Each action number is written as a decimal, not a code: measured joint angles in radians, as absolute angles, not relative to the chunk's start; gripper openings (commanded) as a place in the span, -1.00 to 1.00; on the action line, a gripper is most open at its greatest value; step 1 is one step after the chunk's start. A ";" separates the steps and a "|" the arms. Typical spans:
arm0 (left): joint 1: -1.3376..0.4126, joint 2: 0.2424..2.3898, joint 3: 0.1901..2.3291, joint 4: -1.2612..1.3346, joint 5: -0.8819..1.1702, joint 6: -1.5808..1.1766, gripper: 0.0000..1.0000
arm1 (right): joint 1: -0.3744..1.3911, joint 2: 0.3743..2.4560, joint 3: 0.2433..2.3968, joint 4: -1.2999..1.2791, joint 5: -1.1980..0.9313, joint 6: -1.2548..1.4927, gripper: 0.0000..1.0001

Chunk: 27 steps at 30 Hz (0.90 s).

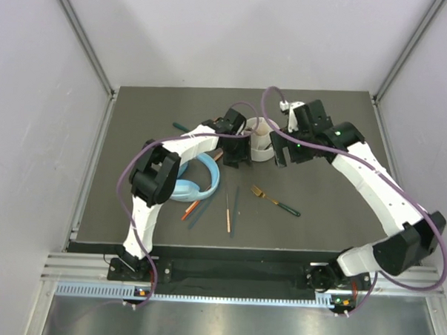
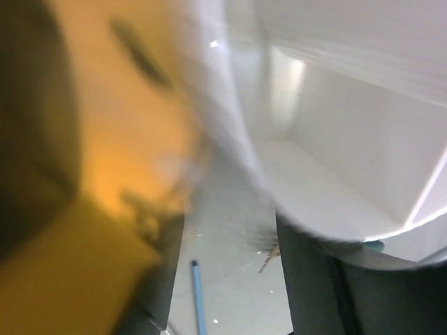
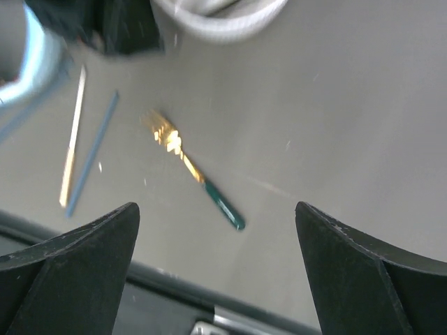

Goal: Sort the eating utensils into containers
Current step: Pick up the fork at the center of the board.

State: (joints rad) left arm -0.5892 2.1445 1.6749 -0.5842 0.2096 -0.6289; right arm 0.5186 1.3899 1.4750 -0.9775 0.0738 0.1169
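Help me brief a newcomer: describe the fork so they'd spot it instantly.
Start at the dark mat, then the white divided holder near its middle. Nearer the mat's front edge lies the fork, right of the chopsticks; only it has gold tines and a dark green handle.

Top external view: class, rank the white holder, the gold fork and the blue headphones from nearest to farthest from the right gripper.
1. White holder, just left of the right gripper.
2. Gold fork, toward the table's near edge.
3. Blue headphones, farthest left.
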 measured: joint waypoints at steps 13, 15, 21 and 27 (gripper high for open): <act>-0.484 1.918 1.587 -0.570 0.280 -0.550 0.22 | 0.539 1.660 1.476 -1.163 -0.029 0.083 0.83; -0.466 1.841 1.558 -0.566 0.279 -0.538 0.22 | 0.562 1.674 1.470 -1.177 -0.026 0.089 0.83; -0.374 1.645 1.464 -0.566 0.253 -0.519 0.22 | 0.659 1.676 1.352 -1.155 -0.030 0.109 0.81; -0.338 1.634 1.410 -0.572 0.219 -0.513 0.22 | 0.649 1.676 1.161 -1.031 -0.025 0.149 0.80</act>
